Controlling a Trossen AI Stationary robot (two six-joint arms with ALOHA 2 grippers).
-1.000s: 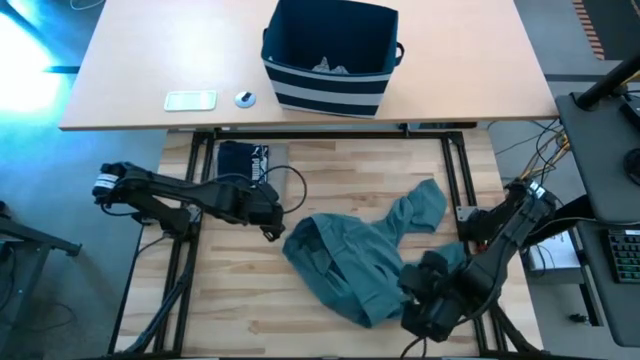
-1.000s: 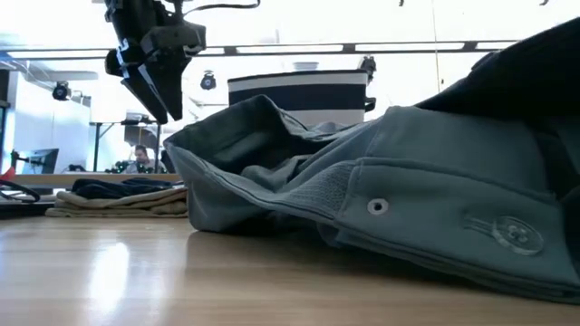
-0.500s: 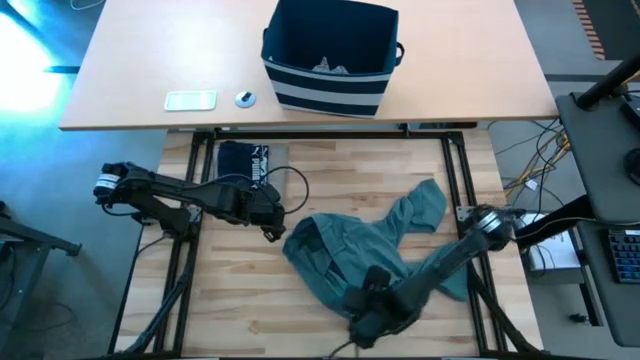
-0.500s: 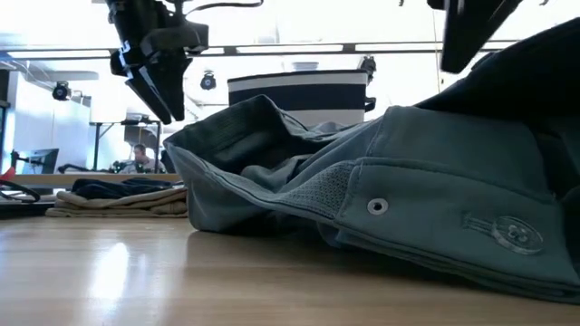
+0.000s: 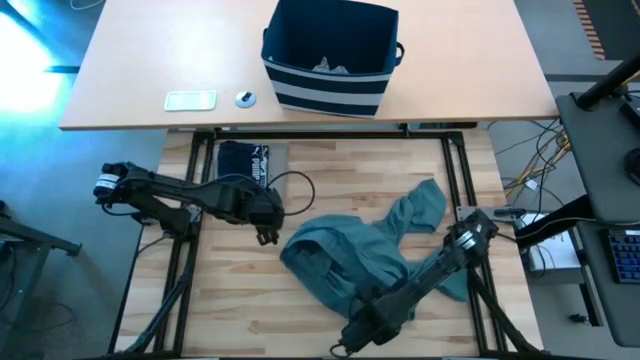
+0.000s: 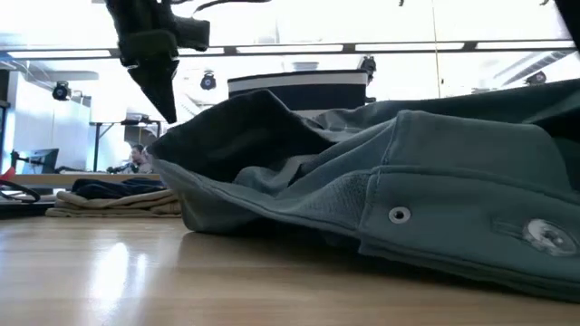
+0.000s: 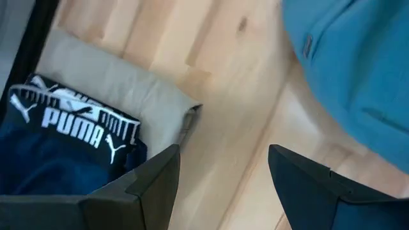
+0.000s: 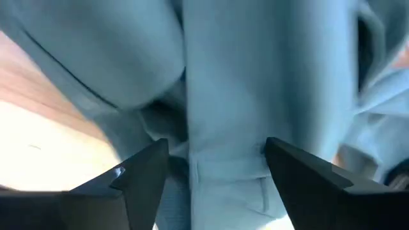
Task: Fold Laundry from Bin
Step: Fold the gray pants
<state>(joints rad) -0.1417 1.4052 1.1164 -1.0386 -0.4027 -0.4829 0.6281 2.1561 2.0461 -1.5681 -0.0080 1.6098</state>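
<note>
On wooden counter [image 5: 230,300]: one large teal garment [image 5: 350,255], soft, crumpled, snap buttons along edge. Beside it, well apart: one folded stack, navy garment with white lettering [image 7: 57,150] atop beige garment [image 7: 121,89]. One boxy navy bin [image 5: 330,55], white stripes near base, on far counter, small grey pieces [image 5: 330,67] inside. One white flat device [image 5: 190,100], one small round object [image 5: 245,98] near bin. Left claw [image 5: 265,230] wide, empty, hovering between stack and teal garment. Right claw [image 8: 217,169] wide, over teal cloth at near edge, gripping nothing.
</note>
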